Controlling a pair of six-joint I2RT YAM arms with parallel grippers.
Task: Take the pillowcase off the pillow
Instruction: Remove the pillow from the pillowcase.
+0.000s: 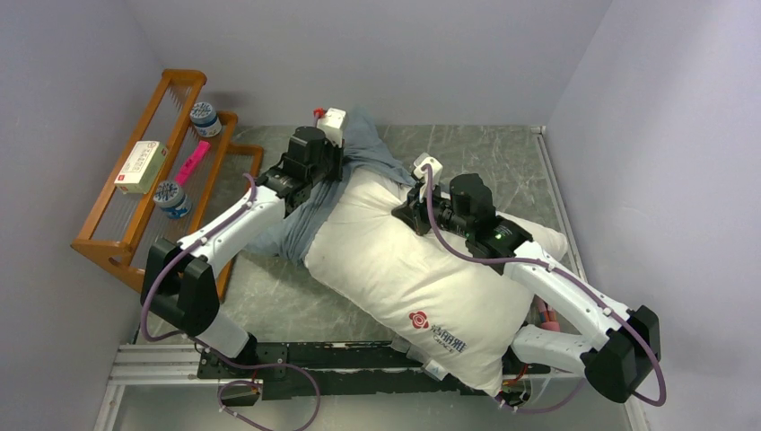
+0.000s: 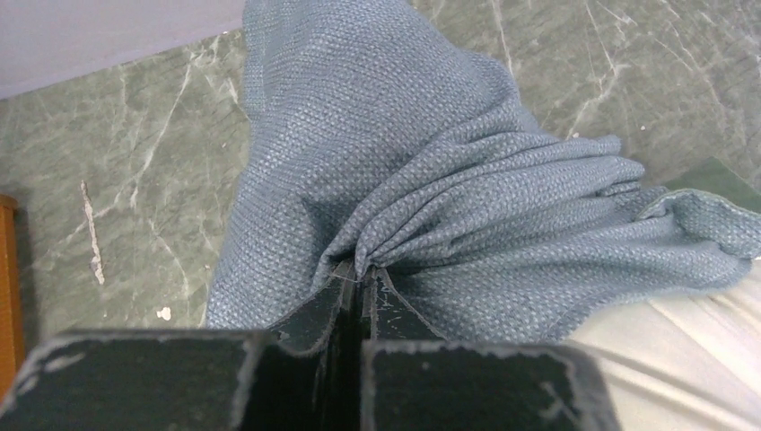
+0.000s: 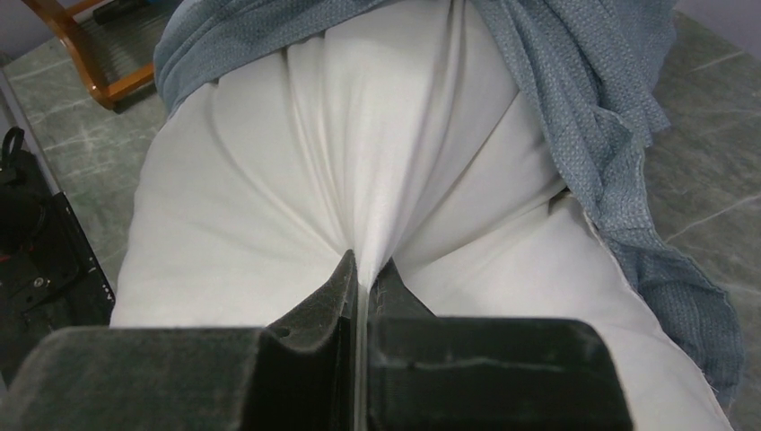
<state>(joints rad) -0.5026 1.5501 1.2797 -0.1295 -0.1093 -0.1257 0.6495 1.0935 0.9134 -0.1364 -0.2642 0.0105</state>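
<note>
The white pillow lies diagonally across the table, its red flower logo near the front. The grey-blue pillowcase still covers only its far end and trails along its left side. My left gripper is shut on a bunched fold of the pillowcase at the far end; the gripper shows in the left wrist view. My right gripper is shut on a pinch of the pillow's white fabric; it shows in the right wrist view. The pillowcase drapes round the pillow's far end there.
A wooden rack stands at the left with two small jars, a box and a pink item. The green marble tabletop is walled at the back and on both sides.
</note>
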